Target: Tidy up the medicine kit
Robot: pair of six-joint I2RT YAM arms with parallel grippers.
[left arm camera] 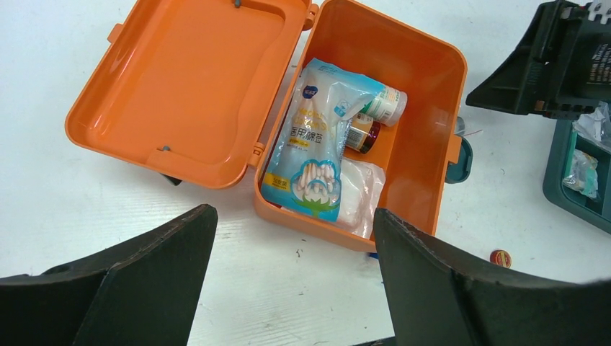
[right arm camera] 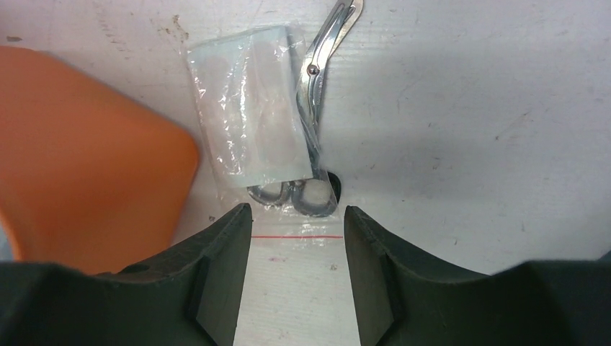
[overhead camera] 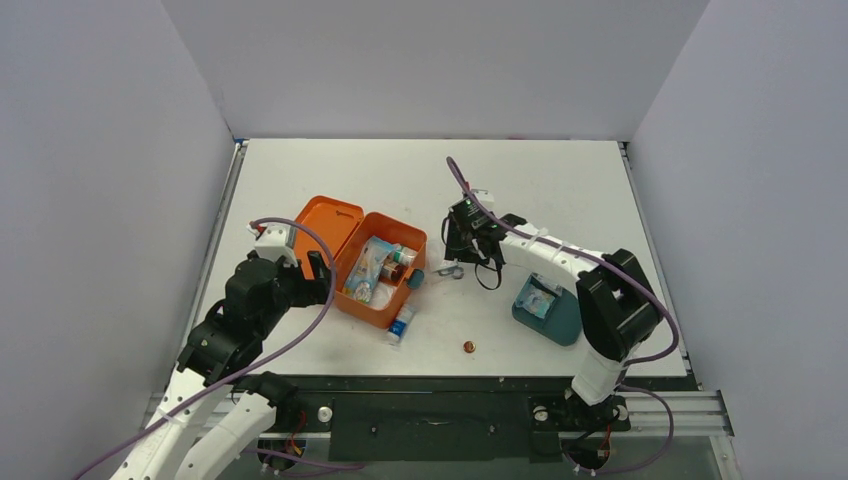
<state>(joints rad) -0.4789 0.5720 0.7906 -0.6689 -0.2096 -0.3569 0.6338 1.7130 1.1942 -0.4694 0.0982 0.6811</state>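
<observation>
Table [overhead camera: 560, 190]: white, walled on three sides.

Kit [overhead camera: 322, 230]: left of centre, lid thrown fully open and lying flat beside the base. Base partly filled with a swab pouch [left arm camera: 313, 144], two bottles [left arm camera: 382, 104] and a white packet [left arm camera: 357, 191]. Probably a stiff, light, smooth plastic shell. It would likely slide if pushed, so brace a base wall. The lid's free edge looks like the place to hold for closing (the teal latch [left arm camera: 457, 160] sits on the far side of the base).

Tray [overhead camera: 565, 320]: teal, right of the kit and well apart from it.

Left arm: folded back, wrist tilted down over the kit's near edge. Left gripper [left arm camera: 292, 216] is spread wide and holds nothing.

Right arm: reached in toward table centre, wrist pitched down just right of the kit. Right gripper [right arm camera: 297, 213] has its fingers parted either side of the scissors' [right arm camera: 313, 94] loops. Contact cannot be told.

Bag [right arm camera: 248, 108]: clear, thin and crinkly, lying with the scissors. It looks soft and slippery, so the steel should give a surer hold.

Loose: a small blue-white item [overhead camera: 400, 325] by the kit's near corner, and a red disc [overhead camera: 467, 347].
</observation>
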